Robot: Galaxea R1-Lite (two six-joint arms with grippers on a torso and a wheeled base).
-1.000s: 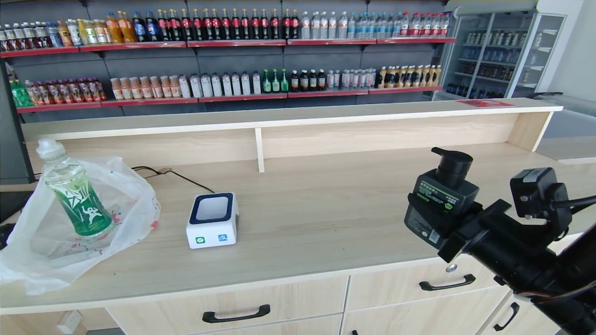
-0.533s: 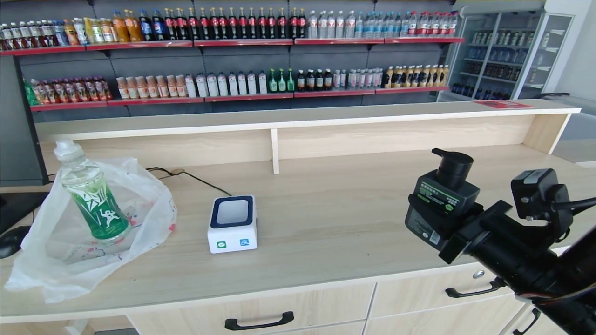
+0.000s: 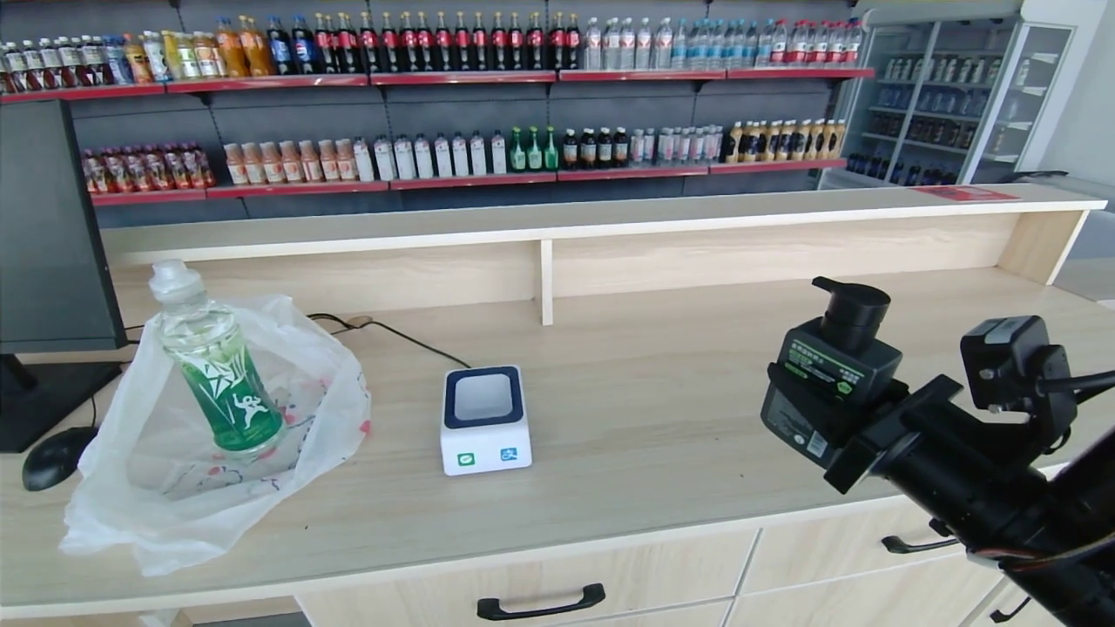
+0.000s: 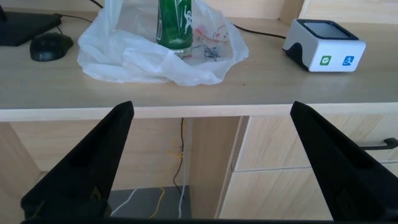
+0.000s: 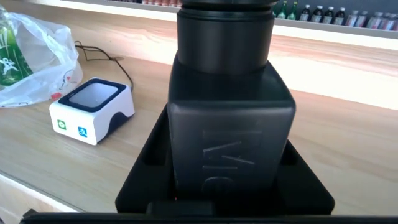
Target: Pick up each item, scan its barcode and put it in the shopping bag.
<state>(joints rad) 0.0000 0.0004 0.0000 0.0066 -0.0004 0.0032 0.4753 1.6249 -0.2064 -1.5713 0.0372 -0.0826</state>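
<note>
My right gripper (image 3: 858,409) is shut on a black square bottle with a round black cap (image 3: 827,370), holding it in the air over the counter's front right part. The right wrist view has that black bottle (image 5: 230,124) between the fingers. A white barcode scanner with a dark-framed window (image 3: 484,419) sits mid-counter, well left of the bottle; the scanner (image 5: 92,109) also shows beyond the bottle. A clear plastic shopping bag (image 3: 205,435) lies at the left with a green-labelled drink bottle (image 3: 218,366) upright in it. My left gripper (image 4: 208,162) is open, in front of the counter's front edge, about level with the top, facing the counter.
A raised wooden ledge (image 3: 610,222) runs along the counter's back. The scanner's black cable (image 3: 383,335) trails behind it toward the bag. A monitor (image 3: 52,252) and a black mouse (image 3: 52,457) stand at the far left. Drawers with black handles (image 3: 540,603) lie under the counter.
The head camera has swung left, so everything on the counter shifted right in the picture and the monitor and mouse came into sight. The right gripper keeps the black bottle in the same pose.
</note>
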